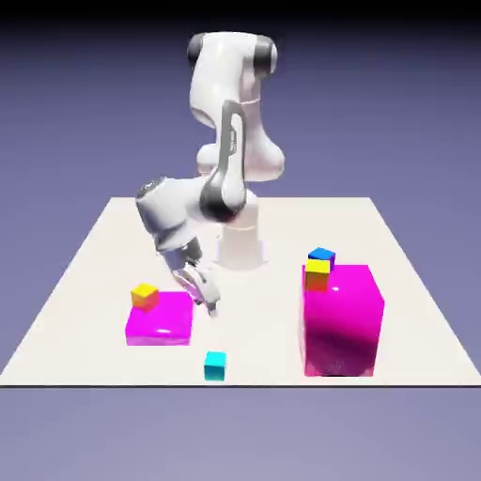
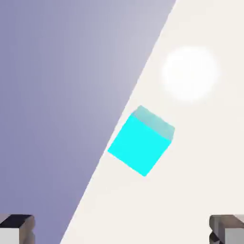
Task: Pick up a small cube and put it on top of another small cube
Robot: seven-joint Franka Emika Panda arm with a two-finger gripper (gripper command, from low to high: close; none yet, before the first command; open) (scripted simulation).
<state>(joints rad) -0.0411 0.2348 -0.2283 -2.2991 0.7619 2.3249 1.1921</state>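
A tiny cyan small cube [image 1: 216, 365] rests on the white table close to its front edge. In the hand view the same small cube [image 2: 141, 140] lies ahead of the fingers, right beside the table's edge. My gripper [image 1: 207, 302] hangs above and behind it, tilted toward it, over the edge of the low magenta block [image 1: 160, 319]. Its jaws stand wide open with nothing between them; the two grey fingertips [image 2: 16, 228] show far apart at the hand view's bottom corners [image 2: 122, 233].
A yellow-topped orange cube [image 1: 145, 296] sits on the low magenta block. At the exterior view's right a tall magenta block [image 1: 342, 319] carries another yellow-topped orange cube [image 1: 318, 274] and a darker blue cube [image 1: 322, 255]. The table [image 1: 75, 310] ends just in front of the cyan cube.
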